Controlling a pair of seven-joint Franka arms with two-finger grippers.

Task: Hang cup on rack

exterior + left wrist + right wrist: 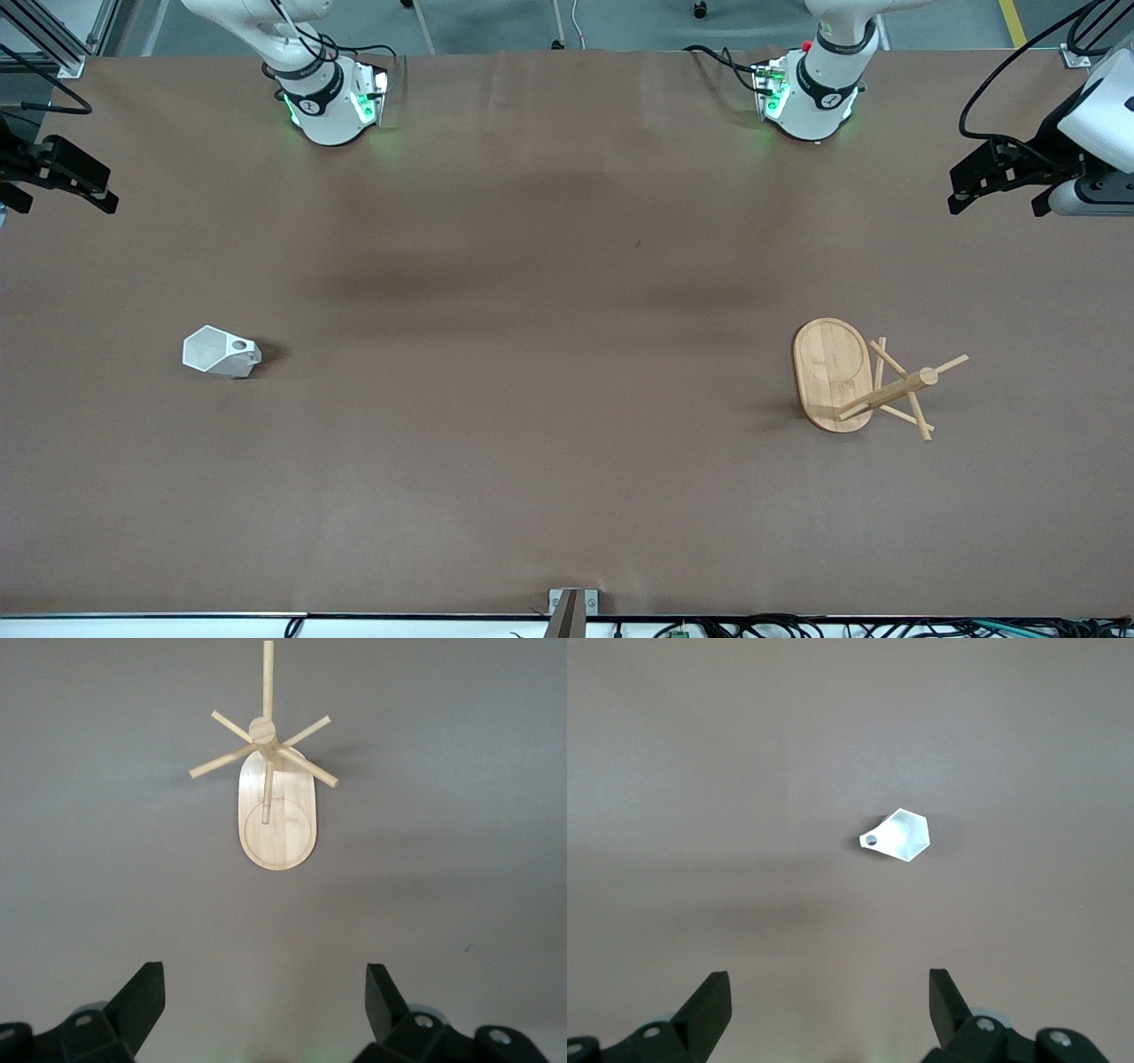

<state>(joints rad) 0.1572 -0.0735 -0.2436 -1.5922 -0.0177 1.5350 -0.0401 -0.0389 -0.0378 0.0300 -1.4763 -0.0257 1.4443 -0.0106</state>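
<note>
The white faceted cup [221, 352] rests on the brown table toward the right arm's end, its hexagonal mouth turned to that end and its handle hole showing on top. It also shows in the right wrist view [899, 835]. The bamboo rack [833, 372] stands toward the left arm's end, with its post and thin pegs over an oval base. It also shows in the left wrist view [276, 819]. My right gripper [66, 202] hangs open and empty high over its end of the table, well apart from the cup. My left gripper [994, 202] hangs open and empty high over its end.
The brown table [549, 399] carries only the cup and the rack. The two arm bases stand along the edge farthest from the front camera. A small metal bracket [571, 604] sits at the edge nearest that camera.
</note>
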